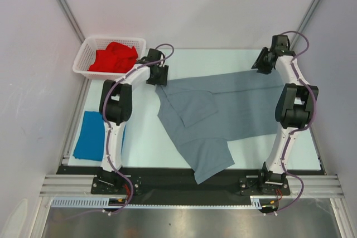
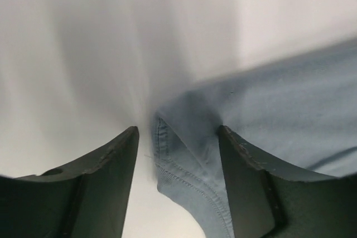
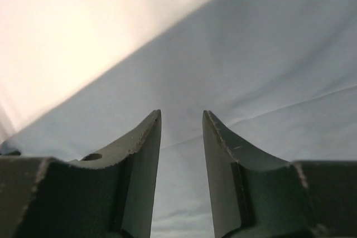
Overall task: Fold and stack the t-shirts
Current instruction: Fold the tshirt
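Seen from above, the left arm (image 1: 114, 107) crosses the blue shirt (image 1: 88, 135) and leaves a strip of its right edge showing. The basket (image 1: 82, 62) wall screens the lower folds of the red shirt (image 1: 114, 57). The grey shirt (image 1: 223, 104) has its far corners tucked under the left tool (image 1: 158, 81) and right tool (image 1: 261, 68); whether the right tool touches the cloth is too small to tell. In the left wrist view the background is a blur, and the shirt runs off the right edge and behind a finger (image 2: 251, 193). In the right wrist view the cloth is cut off at the right and lower edges.
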{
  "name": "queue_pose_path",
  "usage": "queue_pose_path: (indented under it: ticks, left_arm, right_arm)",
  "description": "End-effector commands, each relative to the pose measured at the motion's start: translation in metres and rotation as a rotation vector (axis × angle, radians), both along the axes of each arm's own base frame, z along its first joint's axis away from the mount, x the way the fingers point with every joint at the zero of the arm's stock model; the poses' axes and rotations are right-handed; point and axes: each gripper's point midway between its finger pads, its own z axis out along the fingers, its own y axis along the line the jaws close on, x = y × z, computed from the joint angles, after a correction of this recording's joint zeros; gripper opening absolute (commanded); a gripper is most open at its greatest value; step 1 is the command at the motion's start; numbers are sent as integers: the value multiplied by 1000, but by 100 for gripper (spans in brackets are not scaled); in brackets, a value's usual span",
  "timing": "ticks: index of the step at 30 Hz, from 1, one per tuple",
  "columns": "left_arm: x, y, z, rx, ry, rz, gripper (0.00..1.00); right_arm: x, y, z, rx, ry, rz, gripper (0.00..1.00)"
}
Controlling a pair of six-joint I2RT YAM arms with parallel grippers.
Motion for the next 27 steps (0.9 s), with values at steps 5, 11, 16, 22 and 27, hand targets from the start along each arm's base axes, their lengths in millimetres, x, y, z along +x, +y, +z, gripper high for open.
queue_pose_path:
  ticks: [5,11,16,22,27]
  left_arm:
    - [24,5,10,-5,-61,7,46]
    - [38,8,15,-20,-90,29,1]
    - [66,23,40,45,-169,65,0]
    - [96,41,68,87,-286,87,0]
    - [115,51,70,89,-315,98,0]
  right_arm:
    - [37,-54,4,-100,-69,-111,41]
    - [51,-72,-17,-123,-49,-178,42]
    - [58,-82,-32,-61,-42,-266,41]
    - [67,-86,-46,-27,-43,-305,36]
    - [77,-88,-56,-13,-67,-318,35]
